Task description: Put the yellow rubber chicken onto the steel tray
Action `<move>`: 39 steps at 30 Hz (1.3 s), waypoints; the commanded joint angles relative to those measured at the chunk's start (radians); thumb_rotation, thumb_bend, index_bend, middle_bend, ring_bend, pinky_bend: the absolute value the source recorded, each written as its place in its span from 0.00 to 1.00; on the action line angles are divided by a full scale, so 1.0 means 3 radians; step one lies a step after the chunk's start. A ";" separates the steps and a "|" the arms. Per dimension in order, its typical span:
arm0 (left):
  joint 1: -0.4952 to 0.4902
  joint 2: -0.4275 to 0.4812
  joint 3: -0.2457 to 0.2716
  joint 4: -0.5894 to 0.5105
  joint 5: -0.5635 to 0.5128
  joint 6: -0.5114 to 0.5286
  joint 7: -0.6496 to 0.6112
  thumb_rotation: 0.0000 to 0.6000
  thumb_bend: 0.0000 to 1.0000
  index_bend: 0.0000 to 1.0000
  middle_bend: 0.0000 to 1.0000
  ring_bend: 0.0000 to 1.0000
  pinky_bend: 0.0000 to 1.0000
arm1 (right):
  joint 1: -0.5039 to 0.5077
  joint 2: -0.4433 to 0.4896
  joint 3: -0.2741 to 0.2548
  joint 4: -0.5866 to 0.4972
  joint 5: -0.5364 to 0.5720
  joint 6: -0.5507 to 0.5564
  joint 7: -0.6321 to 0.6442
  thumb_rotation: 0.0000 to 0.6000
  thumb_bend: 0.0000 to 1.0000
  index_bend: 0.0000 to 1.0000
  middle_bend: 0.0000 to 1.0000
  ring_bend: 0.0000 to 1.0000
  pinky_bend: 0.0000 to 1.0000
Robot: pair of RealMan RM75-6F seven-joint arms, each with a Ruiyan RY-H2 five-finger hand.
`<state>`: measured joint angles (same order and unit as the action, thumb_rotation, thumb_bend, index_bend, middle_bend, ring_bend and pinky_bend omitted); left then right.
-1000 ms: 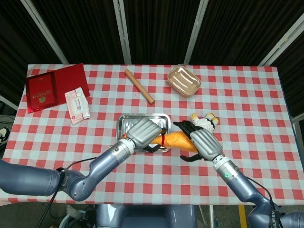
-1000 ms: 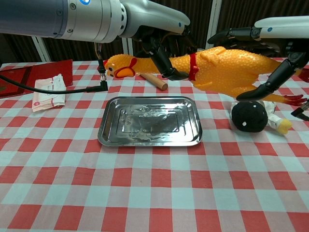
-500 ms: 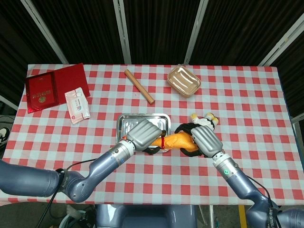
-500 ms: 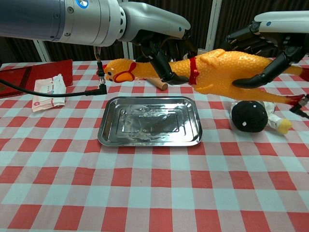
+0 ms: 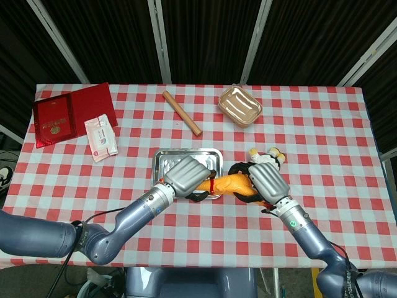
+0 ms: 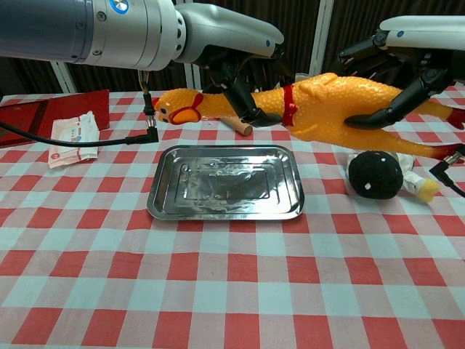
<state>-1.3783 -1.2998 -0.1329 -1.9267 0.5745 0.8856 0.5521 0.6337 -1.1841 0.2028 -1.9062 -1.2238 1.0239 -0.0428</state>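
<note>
— Since a second ago I've kept the chicken [image 6: 320, 105] about where it was, and my right hand [image 6: 407, 73] has shifted its hold further along the body toward the tail.

— Where is it now?

— Off the table [image 6: 232, 291] altogether, stretched level. Its head hangs above the tray's far left corner; the body and tail are out past the tray's right edge.

— And your hands?

— Left hand [image 6: 243, 80] is curled around the neck, just by the red collar. Right hand's fingers wrap the fat part of the body from above and below. Both are holding it.

— What worries you?

— Rubber flexes. If one hand lets go first, I'd expect the other end to droop and swing. The tail side could land on the black ball [image 6: 374, 174] lying right of the tray, or hang over the rim. I also think the body is long against the tray, so a skewed lowering may leave it half off.
</note>
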 commanded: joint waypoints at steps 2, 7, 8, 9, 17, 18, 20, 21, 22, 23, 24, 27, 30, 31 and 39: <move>0.0002 -0.0002 0.0001 0.0007 0.0002 0.0007 0.0006 1.00 0.58 0.53 0.62 0.54 0.62 | -0.0020 0.0051 -0.0035 -0.0020 -0.0089 -0.0021 0.0059 1.00 0.91 0.92 0.92 0.86 0.91; 0.0019 -0.0013 -0.0009 0.0021 0.0036 0.0033 -0.0003 1.00 0.58 0.53 0.62 0.54 0.62 | -0.0018 0.0212 -0.0098 -0.0055 -0.0216 -0.0172 0.0218 1.00 0.54 0.40 0.49 0.42 0.51; 0.0023 -0.0015 -0.0008 0.0023 0.0044 0.0035 -0.0004 1.00 0.58 0.53 0.62 0.54 0.62 | -0.0021 0.0226 -0.0102 -0.0053 -0.0231 -0.0180 0.0244 1.00 0.47 0.29 0.40 0.33 0.41; 0.0028 -0.0017 -0.0008 0.0026 0.0053 0.0038 -0.0006 1.00 0.58 0.53 0.62 0.54 0.62 | -0.0025 0.0234 -0.0108 -0.0049 -0.0244 -0.0184 0.0264 1.00 0.43 0.21 0.34 0.27 0.35; 0.0093 -0.0057 0.0012 0.0063 0.0180 0.0065 -0.0032 1.00 0.58 0.53 0.62 0.54 0.62 | -0.0132 0.0249 -0.0144 -0.0028 -0.0363 -0.0059 0.0456 1.00 0.14 0.00 0.00 0.00 0.06; 0.0108 -0.0060 0.0018 0.0065 0.0212 0.0073 -0.0039 1.00 0.58 0.53 0.62 0.54 0.62 | -0.0153 0.0246 -0.0146 -0.0024 -0.0385 -0.0023 0.0483 1.00 0.14 0.00 0.00 0.00 0.06; 0.0151 -0.0061 0.0039 0.0070 0.0288 0.0087 -0.0057 1.00 0.58 0.53 0.62 0.54 0.62 | -0.0202 0.0273 -0.0162 -0.0015 -0.0449 0.0042 0.0546 1.00 0.12 0.00 0.00 0.00 0.05; 0.0171 -0.0059 0.0048 0.0073 0.0318 0.0090 -0.0069 1.00 0.58 0.53 0.62 0.54 0.62 | -0.0226 0.0295 -0.0168 -0.0015 -0.0479 0.0074 0.0575 1.00 0.11 0.00 0.00 0.00 0.05; 0.0195 -0.0057 0.0055 0.0078 0.0354 0.0093 -0.0088 1.00 0.57 0.53 0.62 0.54 0.62 | -0.0248 0.0322 -0.0172 -0.0014 -0.0509 0.0105 0.0601 1.00 0.11 0.00 0.00 0.00 0.05; 0.0223 -0.0058 0.0061 0.0085 0.0396 0.0098 -0.0115 1.00 0.57 0.54 0.62 0.54 0.62 | -0.0272 0.0354 -0.0177 -0.0012 -0.0537 0.0136 0.0629 1.00 0.11 0.00 0.00 0.00 0.05; 0.0266 -0.0059 0.0069 0.0097 0.0466 0.0105 -0.0158 1.00 0.57 0.54 0.62 0.54 0.62 | -0.0308 0.0401 -0.0179 -0.0014 -0.0574 0.0189 0.0667 1.00 0.11 0.00 0.00 0.00 0.05; 0.0436 -0.0066 0.0111 0.0147 0.0781 0.0160 -0.0330 1.00 0.57 0.54 0.62 0.54 0.62 | -0.0427 0.0575 -0.0196 0.0003 -0.0661 0.0340 0.0760 1.00 0.11 0.00 0.00 0.00 0.05; 0.0593 -0.0095 0.0157 0.0244 0.1113 0.0225 -0.0487 1.00 0.57 0.54 0.62 0.54 0.62 | -0.0511 0.0707 -0.0197 0.0031 -0.0698 0.0444 0.0844 1.00 0.11 0.00 0.00 0.00 0.05; 0.0644 -0.0113 0.0174 0.0284 0.1220 0.0252 -0.0541 1.00 0.57 0.54 0.62 0.54 0.62 | -0.0538 0.0741 -0.0198 0.0043 -0.0703 0.0473 0.0874 1.00 0.11 0.00 0.00 0.00 0.05; 0.0971 -0.0307 0.0229 0.0778 0.1725 0.0252 -0.1137 1.00 0.57 0.54 0.62 0.54 0.62 | -0.0683 0.0859 -0.0173 0.0190 -0.0719 0.0637 0.1191 1.00 0.11 0.00 0.00 0.00 0.05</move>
<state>-1.1231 -1.3660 -0.0713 -1.7484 1.0625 0.9651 0.2673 0.4375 -0.9325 0.1495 -1.8606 -1.4358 1.2059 0.3010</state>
